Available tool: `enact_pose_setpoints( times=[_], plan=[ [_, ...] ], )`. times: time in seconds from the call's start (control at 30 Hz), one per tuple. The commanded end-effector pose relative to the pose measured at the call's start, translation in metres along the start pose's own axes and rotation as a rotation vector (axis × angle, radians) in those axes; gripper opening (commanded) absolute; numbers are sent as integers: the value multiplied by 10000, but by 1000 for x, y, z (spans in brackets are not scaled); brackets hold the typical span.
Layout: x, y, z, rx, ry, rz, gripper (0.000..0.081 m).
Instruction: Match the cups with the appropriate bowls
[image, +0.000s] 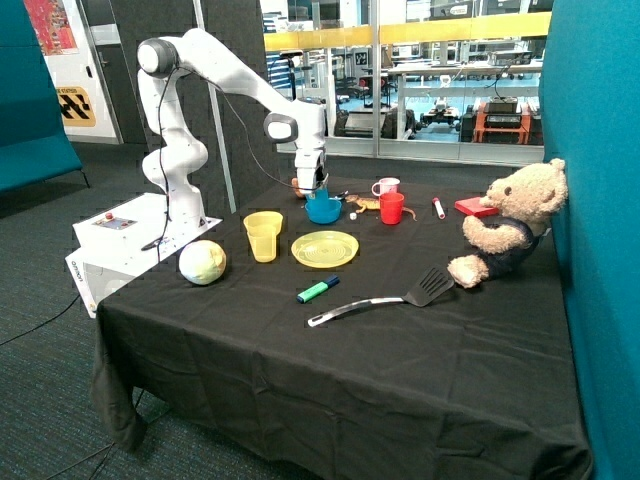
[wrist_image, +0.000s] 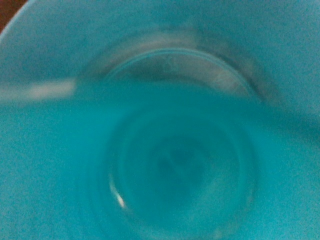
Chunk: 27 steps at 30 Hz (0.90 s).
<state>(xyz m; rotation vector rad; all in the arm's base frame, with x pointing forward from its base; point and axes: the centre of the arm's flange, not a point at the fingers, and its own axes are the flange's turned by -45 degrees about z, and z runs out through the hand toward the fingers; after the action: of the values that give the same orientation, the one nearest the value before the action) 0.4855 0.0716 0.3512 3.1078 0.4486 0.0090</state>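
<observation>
While the arm reaches down at the worktop's far side, its tool sits right over the blue bowl; can't tell its state. Wrist view is all blue: blue cup seen from above, inside the bowl. Yellow cup stands on the worktop, at approx. 9 o'clock of the yellow plate.

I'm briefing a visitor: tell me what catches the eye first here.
The white arm bends down with its gripper right over the blue bowl at the table's far side; the wrist view is filled with blue plastic. Nearer the front, the yellow cup stands beside the yellow plate, and a teddy bear sits at the edge.
</observation>
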Motion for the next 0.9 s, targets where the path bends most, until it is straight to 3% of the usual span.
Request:
enact_pose_setpoints(
  times=[0.0,0.37,0.57,0.87],
  plan=[
    [-1,5,-2,24,-55,-60,576],
    [-1,4,-3,24,-55,-139,583],
    [1,1,-6,24,-55,-233,728],
    [4,2,-18,25,-54,-256,695]
  ],
)
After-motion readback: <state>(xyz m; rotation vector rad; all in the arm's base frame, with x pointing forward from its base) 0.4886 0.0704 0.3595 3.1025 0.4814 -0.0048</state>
